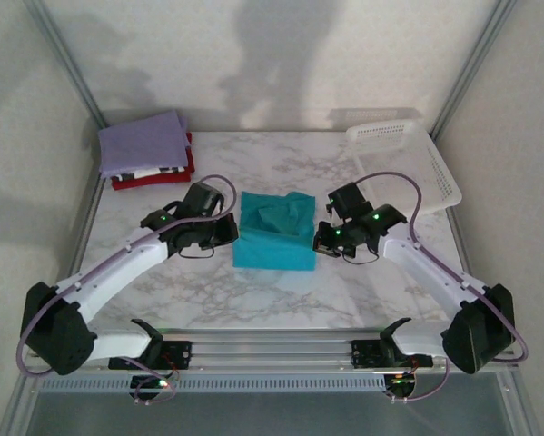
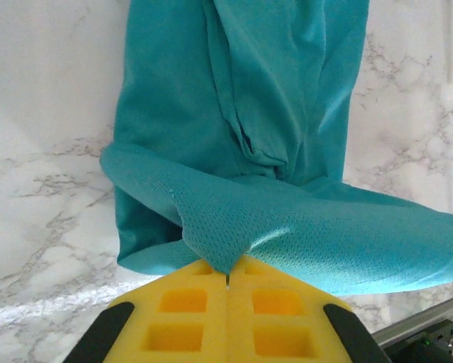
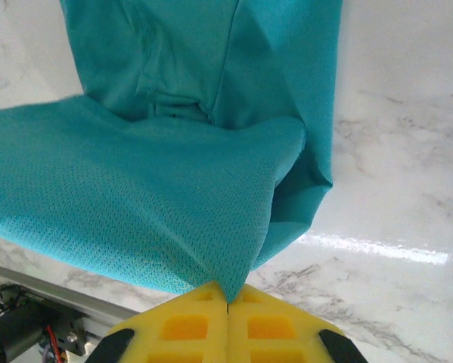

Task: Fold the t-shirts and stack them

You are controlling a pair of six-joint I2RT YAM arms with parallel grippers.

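Yellow foam fingers (image 2: 184, 302) of left gripper (image 2: 228, 272) and right gripper (image 3: 228, 299) clamped together on thin corners of plain teal mesh cloth t-shirt (image 1: 272, 243), half-folded mid-table on white marble tabletop (image 1: 163, 291); might slip free if pulled unevenly, collapsing the fold.

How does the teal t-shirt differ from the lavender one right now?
Place: the teal t-shirt lies in the centre, between the left gripper and right gripper; the lavender t-shirt tops a stack at the far left corner.
Pose: the teal one is half folded with one edge raised; the lavender one lies flat, fully folded.
Handling: both grippers pinch the teal edge; nothing touches the lavender one.
Both are soft cloth.
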